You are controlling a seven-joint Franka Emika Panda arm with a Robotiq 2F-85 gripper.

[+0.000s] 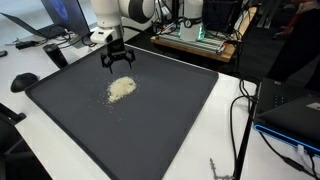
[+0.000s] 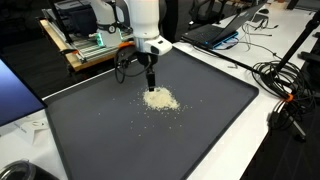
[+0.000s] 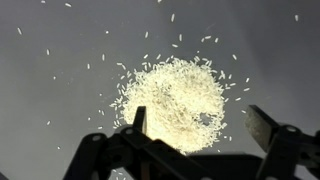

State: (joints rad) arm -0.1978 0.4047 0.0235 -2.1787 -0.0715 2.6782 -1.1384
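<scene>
A small pile of white rice grains [image 1: 121, 88] [image 2: 159, 99] lies on a dark grey mat [image 1: 180, 130] [image 2: 215, 125], with loose grains scattered around it. In the wrist view the rice pile [image 3: 178, 100] fills the middle, thinner near its lower right. My gripper [image 1: 117, 66] [image 2: 151, 83] hangs just above the pile's far edge, pointing down. Its fingers [image 3: 140, 120] stand wide apart in the wrist view, the gripper [image 3: 198, 124] is open and nothing sits between the jaws.
The mat covers a white table [image 1: 235, 160]. Black cables [image 1: 243, 110] [image 2: 285, 85] trail along one side. A laptop [image 2: 215, 30] and a wooden rack with electronics [image 1: 195, 40] stand behind the mat. A dark round object [image 1: 23, 81] sits by the mat's corner.
</scene>
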